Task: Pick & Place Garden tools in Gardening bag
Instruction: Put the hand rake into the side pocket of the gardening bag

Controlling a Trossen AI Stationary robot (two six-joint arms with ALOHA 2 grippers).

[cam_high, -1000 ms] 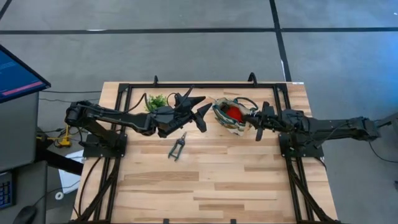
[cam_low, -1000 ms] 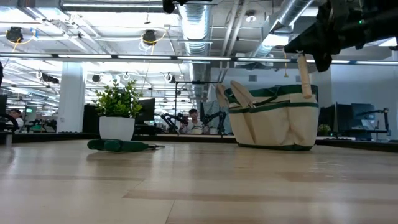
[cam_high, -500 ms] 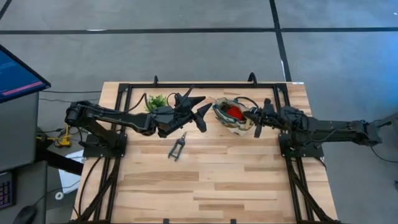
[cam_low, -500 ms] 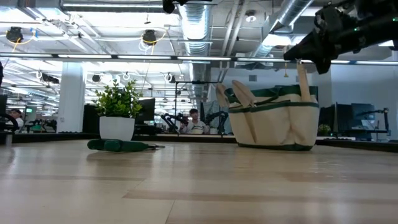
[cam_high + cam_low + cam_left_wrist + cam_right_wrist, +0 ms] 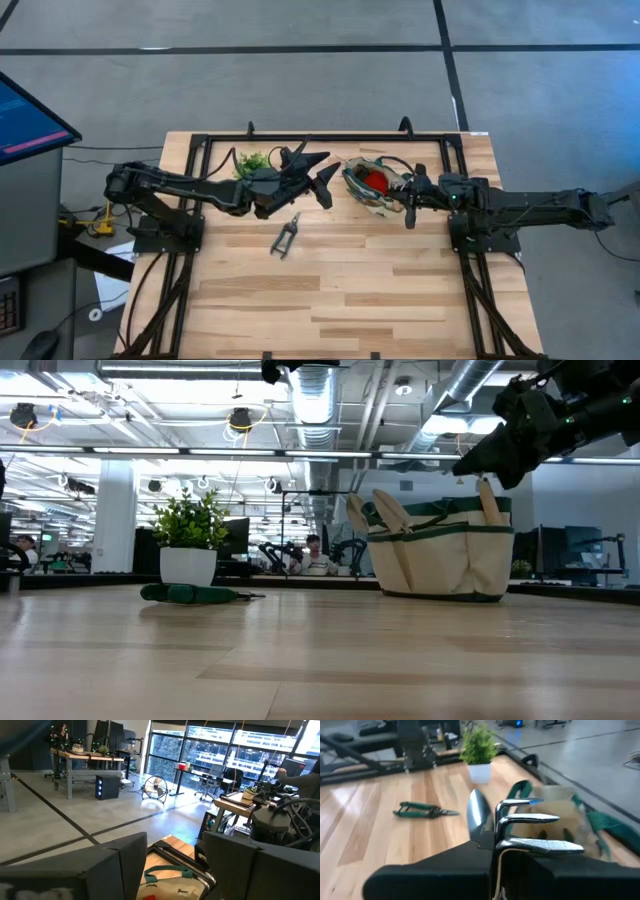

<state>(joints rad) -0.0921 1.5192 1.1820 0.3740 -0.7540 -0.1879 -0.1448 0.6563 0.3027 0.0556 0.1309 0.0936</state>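
The cream gardening bag with green trim [image 5: 368,192] stands at the table's far middle, a red piece [image 5: 376,180] inside it; it also shows in the low view [image 5: 440,555]. My right gripper [image 5: 408,198] is at the bag's right rim, shut on a wooden-handled rake [image 5: 487,500]. My left gripper [image 5: 322,182] hangs open and empty left of the bag. Green-handled pruning shears [image 5: 285,236] lie flat on the table nearer the front, and also show in the right wrist view [image 5: 422,811]. My right gripper pinches the rake between its two fingers just behind the chrome tines [image 5: 530,820], which stick out past the fingertips. The fingers come from the table's right, slanting down. The wooden handle [image 5: 488,505] hangs below the gripper, its lower end inside the bag's mouth.
A small potted plant [image 5: 251,162] stands at the far left of the bag, behind my left arm. A silver trowel blade [image 5: 477,814] shows by the bag. A black frame [image 5: 330,138] runs round the table's far and side edges. Bare wood lies toward the near edge.
My right gripper has gone toward the table's left and down, over the bag's right rim. The rake's wooden handle, still hanging below it, has sunk lower into the bag's mouth.
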